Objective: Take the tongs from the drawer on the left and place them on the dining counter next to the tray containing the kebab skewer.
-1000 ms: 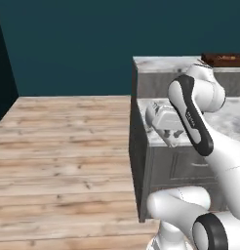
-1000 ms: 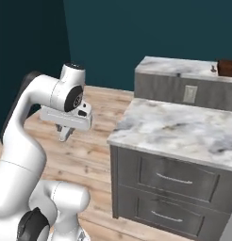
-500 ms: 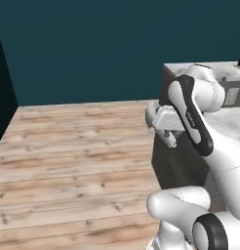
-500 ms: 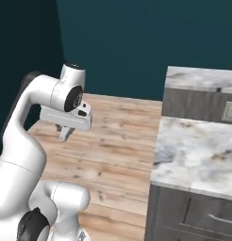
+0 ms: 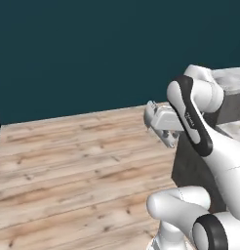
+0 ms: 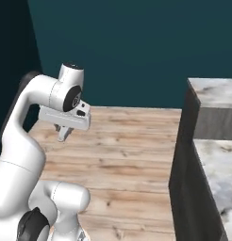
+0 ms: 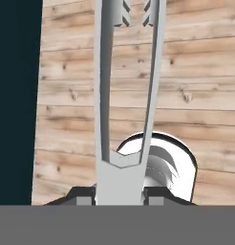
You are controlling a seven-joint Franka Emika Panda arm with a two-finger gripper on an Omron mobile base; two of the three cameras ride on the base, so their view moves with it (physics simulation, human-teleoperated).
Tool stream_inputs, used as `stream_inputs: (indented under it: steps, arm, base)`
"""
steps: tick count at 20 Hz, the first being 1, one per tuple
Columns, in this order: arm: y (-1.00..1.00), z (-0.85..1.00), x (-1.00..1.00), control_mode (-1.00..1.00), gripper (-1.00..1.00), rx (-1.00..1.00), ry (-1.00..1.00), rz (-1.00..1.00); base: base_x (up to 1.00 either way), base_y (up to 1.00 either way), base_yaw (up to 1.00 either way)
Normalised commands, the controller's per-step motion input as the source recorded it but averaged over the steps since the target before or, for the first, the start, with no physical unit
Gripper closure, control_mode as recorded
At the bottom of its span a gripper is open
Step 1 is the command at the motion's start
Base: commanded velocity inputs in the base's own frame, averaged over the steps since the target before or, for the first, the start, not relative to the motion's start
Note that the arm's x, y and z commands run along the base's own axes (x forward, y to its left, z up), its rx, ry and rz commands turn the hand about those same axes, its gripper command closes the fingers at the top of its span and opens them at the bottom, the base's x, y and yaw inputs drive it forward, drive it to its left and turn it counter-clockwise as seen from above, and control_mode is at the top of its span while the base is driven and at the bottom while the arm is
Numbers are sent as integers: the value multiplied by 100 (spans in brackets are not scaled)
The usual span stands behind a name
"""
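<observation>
The tongs [image 7: 126, 91] are long light-grey metal arms joined at the near end. In the hand view they run up the picture over the wooden floor, toothed tips at the top. My gripper [image 7: 120, 195] is shut on their joined end. In the base views the gripper [image 5: 166, 136] [image 6: 62, 134] hangs in the air above the floor, left of the counters. The dining counter [image 6: 213, 88] shows as a marble corner at the right edge. The drawer, the tray and the kebab skewer are out of view.
A marble counter with a dark cabinet side [image 6: 184, 160] [image 5: 190, 161] stands close on the right. Light wooden floor [image 5: 68, 161] spreads to the left and ahead, ending at a dark teal wall [image 6: 127, 47].
The whole scene has slid to the right in both base views, so the base has moved. The arm keeps its pose and its grip on the tongs.
</observation>
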Motion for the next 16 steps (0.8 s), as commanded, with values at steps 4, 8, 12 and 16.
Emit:
stream_inputs:
  steps: [4,8,12,16]
  arm:
    - [0,0,0,100,100,0,0,0]
    - [0,0,0,100,100,0,0,0]
    - [0,0,0,100,100,0,0,0]
    - [0,0,0,100,100,0,0,0]
  base:
    - [99,100,-40]
    - [100,100,-43]
    - [100,100,-44]
    - [100,100,-52]
